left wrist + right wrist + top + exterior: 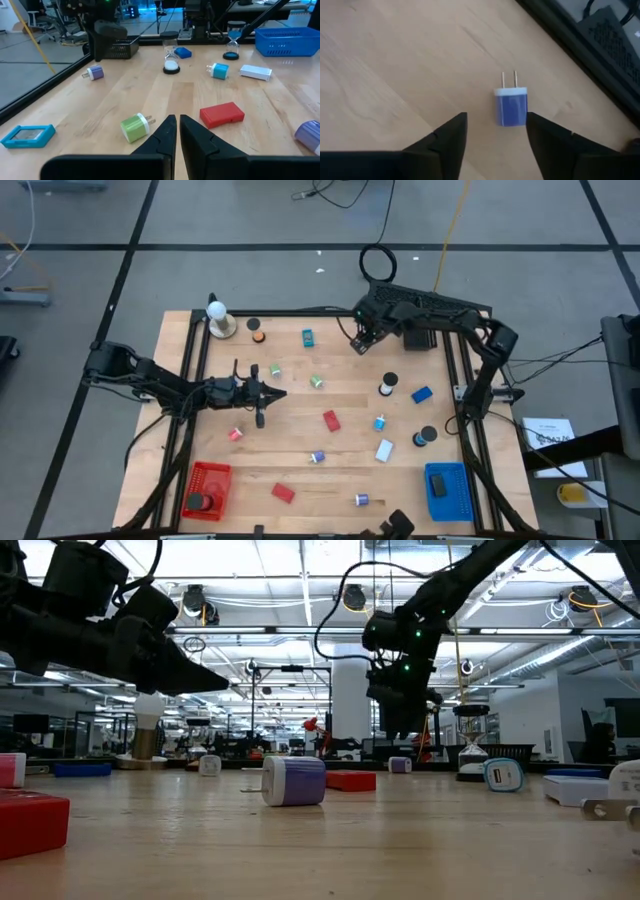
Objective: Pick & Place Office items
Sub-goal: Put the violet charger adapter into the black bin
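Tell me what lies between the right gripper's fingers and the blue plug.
Nothing: in the right wrist view, bare wood separates the open right gripper from the blue plug lying on the table.

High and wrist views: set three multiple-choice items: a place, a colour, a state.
1. In the high view, the red basket sits at the table's: A) top right corner B) bottom left corner C) middle.
2. The plug before the right gripper is: A) blue B) green C) red.
3. The left gripper's jaws are: A) wide open B) around a red block C) shut, empty.
B, basket at the lower left; A, blue body, white cap; C, jaws nearly touch, nothing between.
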Action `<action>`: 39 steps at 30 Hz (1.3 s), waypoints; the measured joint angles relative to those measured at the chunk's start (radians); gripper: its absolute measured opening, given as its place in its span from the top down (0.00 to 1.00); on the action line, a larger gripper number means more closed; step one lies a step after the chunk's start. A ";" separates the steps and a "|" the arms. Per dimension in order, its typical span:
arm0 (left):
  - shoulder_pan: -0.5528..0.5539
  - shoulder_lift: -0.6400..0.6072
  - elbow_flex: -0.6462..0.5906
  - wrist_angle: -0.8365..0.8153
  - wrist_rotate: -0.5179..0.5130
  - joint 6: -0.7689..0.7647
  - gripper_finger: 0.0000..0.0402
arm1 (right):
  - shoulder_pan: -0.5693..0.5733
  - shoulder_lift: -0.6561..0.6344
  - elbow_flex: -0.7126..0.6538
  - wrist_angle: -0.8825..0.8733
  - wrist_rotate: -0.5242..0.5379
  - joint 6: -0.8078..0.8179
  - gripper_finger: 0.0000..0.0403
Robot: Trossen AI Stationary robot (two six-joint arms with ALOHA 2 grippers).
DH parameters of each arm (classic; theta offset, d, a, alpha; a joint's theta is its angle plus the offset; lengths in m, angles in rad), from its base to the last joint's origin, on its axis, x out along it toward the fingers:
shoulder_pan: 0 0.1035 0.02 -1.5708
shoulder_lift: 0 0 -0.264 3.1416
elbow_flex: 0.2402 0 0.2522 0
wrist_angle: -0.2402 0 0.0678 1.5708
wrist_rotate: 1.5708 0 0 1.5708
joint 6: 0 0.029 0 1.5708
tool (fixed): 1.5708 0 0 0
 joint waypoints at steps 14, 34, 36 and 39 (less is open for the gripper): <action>0.000 0.000 0.000 -0.002 0.000 0.001 0.92 | -0.054 0.047 -0.006 0.070 -0.050 -0.059 0.41; 0.000 0.000 0.000 -0.016 -0.001 0.012 0.92 | -0.075 0.157 -0.005 0.109 -0.052 -0.102 0.60; 0.000 0.000 0.000 -0.017 -0.001 0.011 0.92 | -0.074 0.155 -0.005 0.109 -0.051 -0.093 0.65; 0.000 0.000 0.000 -0.017 -0.001 0.010 0.92 | -0.077 0.149 -0.006 0.106 -0.050 -0.081 0.69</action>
